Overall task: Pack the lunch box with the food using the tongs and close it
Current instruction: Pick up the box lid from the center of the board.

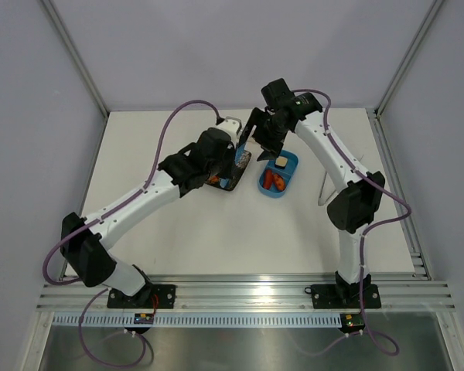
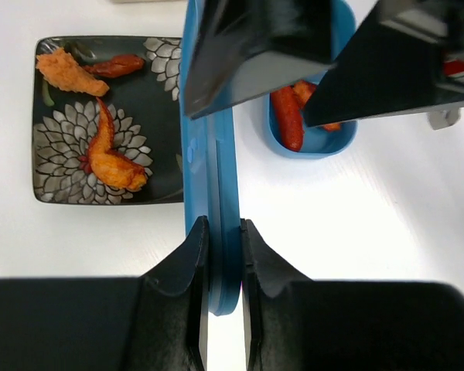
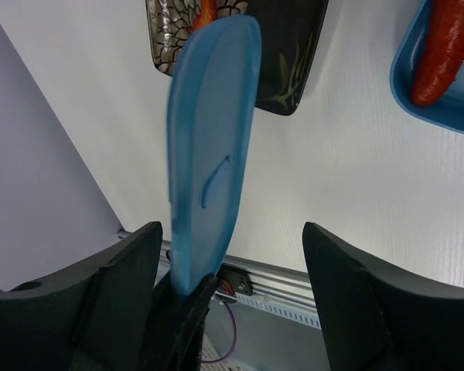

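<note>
While the left claw [image 2: 223,232] is narrowed tight on the rim of the smooth blue plastic lid [image 2: 216,170], holding it on edge, the right claw [image 3: 230,228] gapes wide. Its black fingers flank the lid, and I cannot tell whether they touch it. The lunch box [image 2: 317,143] — an open, rounded light-blue tub — sits toward the desk's [image 1: 216,232] far edge with orange-red food [image 2: 288,116] inside. Beside it is a glossy black square plate [image 2: 158,124], flower-printed, bearing crumbed orange pieces [image 2: 112,158]. Slim silver tongs [image 1: 322,189] lie nearer the right edge.
</note>
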You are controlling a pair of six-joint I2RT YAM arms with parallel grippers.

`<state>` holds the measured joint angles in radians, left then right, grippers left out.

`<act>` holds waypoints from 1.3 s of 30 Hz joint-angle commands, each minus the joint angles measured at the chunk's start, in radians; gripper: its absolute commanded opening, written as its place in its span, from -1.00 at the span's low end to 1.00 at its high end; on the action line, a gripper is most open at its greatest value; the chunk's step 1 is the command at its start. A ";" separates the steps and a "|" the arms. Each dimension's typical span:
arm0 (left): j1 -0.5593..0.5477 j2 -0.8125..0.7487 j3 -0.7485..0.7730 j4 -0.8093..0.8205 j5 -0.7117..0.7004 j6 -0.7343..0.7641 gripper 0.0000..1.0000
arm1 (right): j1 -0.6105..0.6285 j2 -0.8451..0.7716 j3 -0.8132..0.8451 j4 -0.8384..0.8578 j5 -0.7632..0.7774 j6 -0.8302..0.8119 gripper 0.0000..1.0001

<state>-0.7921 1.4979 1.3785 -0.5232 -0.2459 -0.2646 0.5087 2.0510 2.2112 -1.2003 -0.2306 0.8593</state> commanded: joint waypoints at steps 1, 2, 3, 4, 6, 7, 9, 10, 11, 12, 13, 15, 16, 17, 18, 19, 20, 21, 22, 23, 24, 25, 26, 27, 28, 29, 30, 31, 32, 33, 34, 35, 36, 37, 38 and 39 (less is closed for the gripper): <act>0.053 -0.073 0.073 0.022 0.101 -0.061 -1.00 | -0.039 -0.106 -0.028 0.011 0.022 -0.035 0.63; 0.133 -0.088 0.080 0.025 0.241 -0.137 -1.00 | -0.091 -0.199 -0.109 0.084 0.001 -0.078 0.60; 0.134 -0.093 0.080 0.029 0.243 -0.137 -1.00 | -0.091 -0.199 -0.110 0.085 0.001 -0.098 0.60; 0.157 -0.094 0.082 0.034 0.301 -0.159 -1.00 | -0.101 -0.259 -0.180 0.149 -0.003 -0.111 0.58; 0.226 -0.091 0.103 0.037 0.434 -0.223 -1.00 | -0.127 -0.322 -0.305 0.223 -0.024 -0.135 0.56; 0.246 -0.085 0.109 0.038 0.471 -0.246 -1.00 | -0.134 -0.383 -0.349 0.299 -0.032 -0.134 0.56; 0.300 -0.084 0.110 0.078 0.581 -0.320 -1.00 | -0.156 -0.440 -0.475 0.384 -0.078 -0.114 0.55; 0.316 -0.085 0.103 0.106 0.617 -0.347 -1.00 | -0.162 -0.486 -0.516 0.462 -0.091 -0.102 0.55; 0.350 -0.088 0.093 0.135 0.690 -0.417 -1.00 | -0.167 -0.506 -0.553 0.496 -0.119 -0.089 0.55; 0.369 -0.085 0.082 0.206 0.736 -0.456 -1.00 | -0.167 -0.520 -0.614 0.531 -0.136 -0.066 0.55; 0.382 -0.084 0.059 0.248 0.773 -0.500 -1.00 | -0.167 -0.541 -0.642 0.598 -0.154 -0.054 0.55; 0.412 -0.071 0.038 0.375 0.871 -0.625 -1.00 | -0.167 -0.557 -0.723 0.675 -0.213 -0.010 0.57; 0.416 -0.064 0.018 0.420 0.896 -0.665 -1.00 | -0.167 -0.568 -0.749 0.767 -0.234 0.007 0.57; 0.419 -0.053 0.010 0.455 0.936 -0.733 -1.00 | -0.167 -0.572 -0.769 0.804 -0.263 0.023 0.58; 0.421 -0.047 0.002 0.523 0.956 -0.766 -1.00 | -0.165 -0.575 -0.797 0.876 -0.274 0.044 0.58; 0.421 -0.042 -0.007 0.575 0.973 -0.800 -1.00 | -0.167 -0.580 -0.808 0.905 -0.283 0.049 0.58; 0.421 -0.039 -0.031 0.615 0.999 -0.864 -1.00 | -0.167 -0.580 -0.814 0.924 -0.292 0.053 0.59; 0.421 -0.033 -0.041 0.685 1.011 -0.892 -1.00 | -0.167 -0.580 -0.823 0.942 -0.296 0.056 0.59; 0.422 -0.028 -0.047 0.712 1.019 -0.915 -1.00 | -0.167 -0.577 -0.828 0.974 -0.300 0.058 0.59; 0.422 -0.028 -0.056 0.742 1.030 -0.942 -1.00 | -0.167 -0.575 -0.832 0.993 -0.314 0.072 0.59; 0.421 -0.027 -0.061 0.755 1.033 -0.953 -1.00 | -0.167 -0.575 -0.849 1.024 -0.323 0.082 0.59; 0.422 -0.025 -0.064 0.772 1.037 -0.979 -1.00 | -0.167 -0.577 -0.858 1.085 -0.331 0.096 0.57; 0.424 -0.024 -0.070 0.790 1.047 -0.995 -1.00 | -0.167 -0.577 -0.867 1.111 -0.343 0.109 0.55; 0.425 -0.021 -0.081 0.827 1.050 -1.007 -1.00 | -0.167 -0.578 -0.886 1.171 -0.349 0.134 0.53; 0.426 -0.016 -0.082 0.835 1.053 -1.016 -1.00 | -0.165 -0.581 -0.898 1.206 -0.355 0.147 0.48; 0.427 -0.015 -0.084 0.839 1.056 -1.027 -1.00 | -0.167 -0.583 -0.909 1.252 -0.366 0.161 0.46; 0.429 -0.015 -0.088 0.856 1.059 -1.033 -1.00 | -0.167 -0.586 -0.929 1.301 -0.369 0.190 0.43; 0.430 -0.010 -0.090 0.862 1.059 -1.045 -1.00 | -0.167 -0.588 -0.935 1.315 -0.369 0.198 0.39; 0.435 -0.008 -0.093 0.890 1.063 -1.058 -1.00 | -0.167 -0.588 -0.940 1.321 -0.371 0.204 0.35; 0.436 -0.007 -0.101 0.905 1.067 -1.070 -1.00 | -0.167 -0.589 -0.944 1.326 -0.369 0.207 0.33; 0.438 -0.004 -0.104 0.919 1.068 -1.081 -1.00 | -0.167 -0.592 -0.950 1.335 -0.369 0.208 0.30; 0.442 -0.001 -0.105 0.940 1.071 -1.100 -1.00 | -0.167 -0.598 -0.959 1.350 -0.363 0.224 0.26; 0.445 0.002 -0.107 0.945 1.071 -1.107 -1.00 | -0.167 -0.606 -0.982 1.389 -0.358 0.231 0.23; 0.448 0.005 -0.111 0.954 1.073 -1.125 -1.00 | -0.167 -0.617 -0.990 1.404 -0.355 0.237 0.19; 0.455 0.012 -0.116 0.980 1.076 -1.139 -1.00 | -0.167 -0.620 -0.995 1.412 -0.352 0.241 0.18; 0.458 0.015 -0.122 0.996 1.076 -1.153 -1.00 | -0.167 -0.623 -0.998 1.426 -0.351 0.242 0.14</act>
<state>-0.3428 1.5146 1.2629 0.3004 0.7616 -1.3342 0.3389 1.4708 1.2285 0.1059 -0.5697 1.0706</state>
